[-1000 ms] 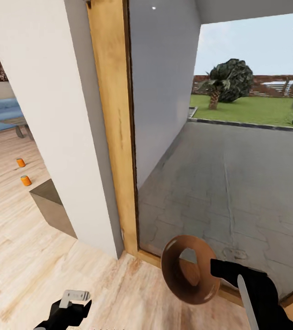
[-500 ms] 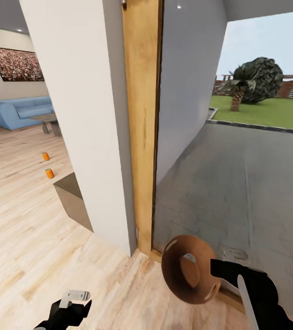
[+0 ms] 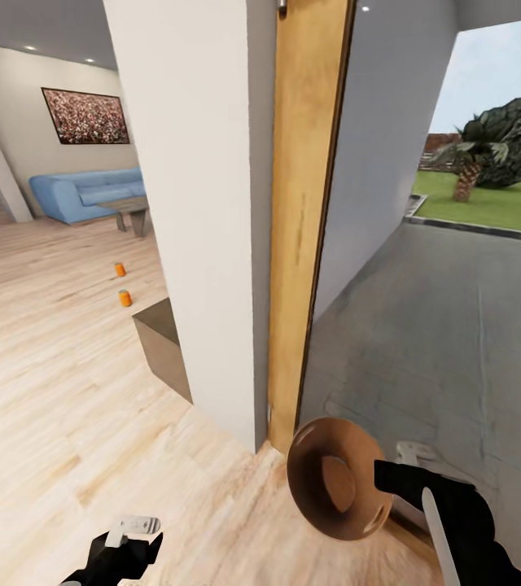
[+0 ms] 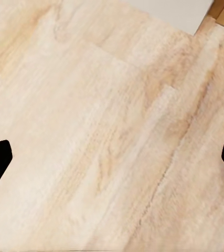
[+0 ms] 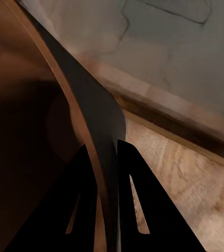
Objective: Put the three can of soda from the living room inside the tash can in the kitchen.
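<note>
My right gripper [image 3: 384, 482] is shut on the rim of the brown tash can [image 3: 334, 480], which it holds tipped with the mouth facing me, above the floor by the glass door. In the right wrist view both fingers [image 5: 135, 199] pinch the bin's wall [image 5: 85, 110], with its copper inside [image 5: 22, 136] to one side. Two orange cans of soda [image 3: 120, 269] [image 3: 125, 299] stand on the living room floor far ahead on the left. The dark blue can is out of view. My left gripper [image 3: 130, 533] hangs open over bare wood floor [image 4: 112, 131].
A white wall end [image 3: 203, 203] and a wood door frame [image 3: 305, 212] stand straight ahead, with a low grey block [image 3: 163, 346] at the wall's foot. Beyond it are a blue sofa [image 3: 89, 194] and a coffee table [image 3: 130, 213]. A paved patio [image 3: 440, 325] lies behind the glass.
The whole picture has slid rightward, so the camera has turned left and more of the living room shows. Both grippers and the bin keep their places in the picture.
</note>
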### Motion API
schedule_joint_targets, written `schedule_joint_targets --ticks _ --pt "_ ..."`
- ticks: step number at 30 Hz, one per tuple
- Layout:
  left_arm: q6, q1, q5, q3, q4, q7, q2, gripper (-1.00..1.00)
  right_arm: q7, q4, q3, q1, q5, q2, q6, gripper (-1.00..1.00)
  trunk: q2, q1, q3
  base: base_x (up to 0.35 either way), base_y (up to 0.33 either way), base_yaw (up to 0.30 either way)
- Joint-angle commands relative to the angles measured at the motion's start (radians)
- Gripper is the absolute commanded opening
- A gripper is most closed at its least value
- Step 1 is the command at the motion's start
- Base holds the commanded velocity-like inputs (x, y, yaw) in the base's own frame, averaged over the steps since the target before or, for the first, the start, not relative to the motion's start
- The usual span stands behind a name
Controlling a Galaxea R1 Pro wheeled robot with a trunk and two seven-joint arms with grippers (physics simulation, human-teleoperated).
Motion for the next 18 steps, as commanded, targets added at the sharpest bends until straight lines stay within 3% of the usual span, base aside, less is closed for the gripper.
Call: schedule_joint_targets --ticks 1,18 --pt "0.000 0.000 0.000 0.000 0.000 0.000 0.000 1.00 0.004 0.000 0.000 0.000 -0.018 0.000 0.001 -1.00 0.000 0.000 0.000 0.000 0.000 0.254" --pt "-0.002 0.000 0.000 0.000 0.002 0.000 0.000 1.00 0.004 0.000 0.000 0.000 -0.016 0.000 0.000 -1.00 0.000 0.000 0.000 0.000 0.000 0.260"
